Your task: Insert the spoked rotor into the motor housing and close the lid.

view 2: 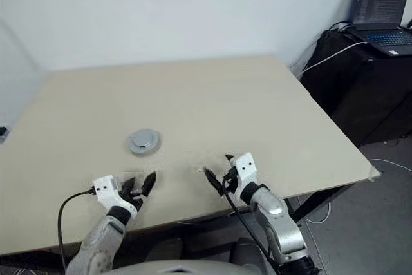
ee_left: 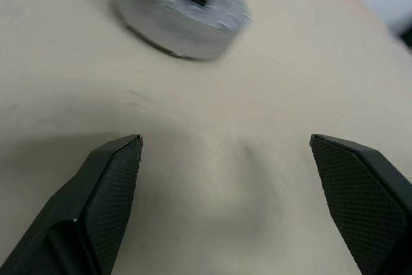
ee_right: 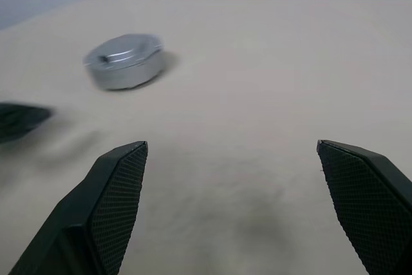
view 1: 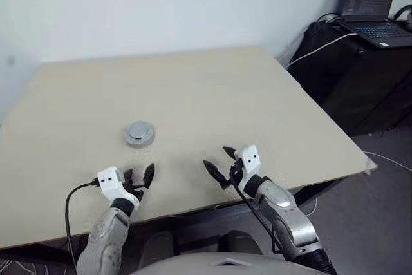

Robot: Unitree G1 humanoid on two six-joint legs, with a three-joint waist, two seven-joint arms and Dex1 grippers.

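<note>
Discs: we count one round silver-grey metal lid [view 1: 139, 133], its plain face with the raised middle upward, lying flat on the bench.
Housing: the lid sits on a round body as one closed stack; we cannot see the motor housing's windings or the spoked rotor beneath it.
Bench: one pale beige rectangular bench [view 1: 212, 94]; the disc stack lies left of centre, at about 7 o'clock from the bench's middle.
Left end effector: we see the left end effector [view 1: 138, 177] near the bench's front edge, two black fingers spread wide, gripping nothing; the lid lies at 12 o'clock from it, apart.
Right end effector: the right end effector [view 1: 221, 163] likewise has fingers wide apart and empty; the lid is at about 10 o'clock from it, well apart.
Laptops: one open black laptop [view 1: 372, 6] on a dark stand at 2 o'clock, off the bench.
</note>
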